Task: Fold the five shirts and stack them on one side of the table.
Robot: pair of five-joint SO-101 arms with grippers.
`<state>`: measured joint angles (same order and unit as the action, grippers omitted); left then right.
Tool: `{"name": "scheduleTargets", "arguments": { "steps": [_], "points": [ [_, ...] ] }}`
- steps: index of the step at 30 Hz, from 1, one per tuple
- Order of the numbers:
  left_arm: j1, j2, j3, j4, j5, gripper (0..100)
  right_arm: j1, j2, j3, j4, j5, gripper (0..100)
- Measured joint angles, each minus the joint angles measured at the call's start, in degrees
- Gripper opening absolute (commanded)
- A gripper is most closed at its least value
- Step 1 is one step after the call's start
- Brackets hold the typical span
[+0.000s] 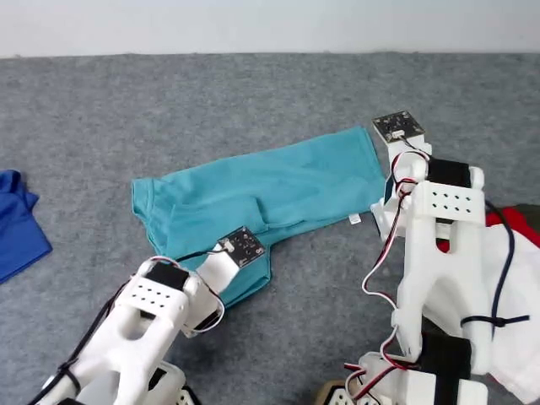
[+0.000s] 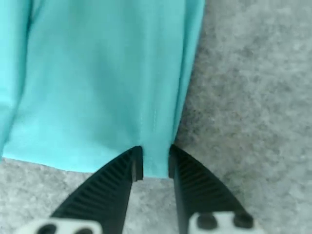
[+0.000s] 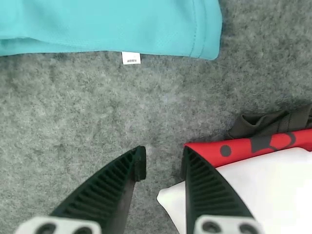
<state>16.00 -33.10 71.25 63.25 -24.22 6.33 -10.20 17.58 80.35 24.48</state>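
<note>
Teal shirt (image 1: 270, 190) spread across centre of high view | left gripper (image 2: 152, 163) tips narrowly apart, straddling its lower hem | right gripper (image 3: 163, 163) tips apart over grey mat (image 3: 73, 112), beside red shirt (image 3: 258, 144) and white shirt (image 3: 258, 195) at lower right

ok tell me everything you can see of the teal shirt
The teal shirt is a smooth, thin-looking knit lying flat on the grey table cover, near the middle. It is folded lengthwise into a long slanting band, with overlapping layers and creases at the end nearer the arms. One corner shows a stitched hem, and a small white tag sticks out from its edge. The open left hand sits at that near end, a fingertip either side of the fabric edge.
</note>
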Motion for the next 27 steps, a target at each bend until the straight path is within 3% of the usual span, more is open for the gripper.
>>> {"name": "scheduleTargets", "arguments": {
  "steps": [9,27],
  "points": [
    [0.35,-0.09,1.58,-1.05,0.00,2,0.09,0.00,0.00,0.00,0.00,13.2],
    [0.18,-0.09,-7.74,-1.05,0.00,1,0.09,0.00,0.00,0.00,0.00,13.2]
  ]
}}
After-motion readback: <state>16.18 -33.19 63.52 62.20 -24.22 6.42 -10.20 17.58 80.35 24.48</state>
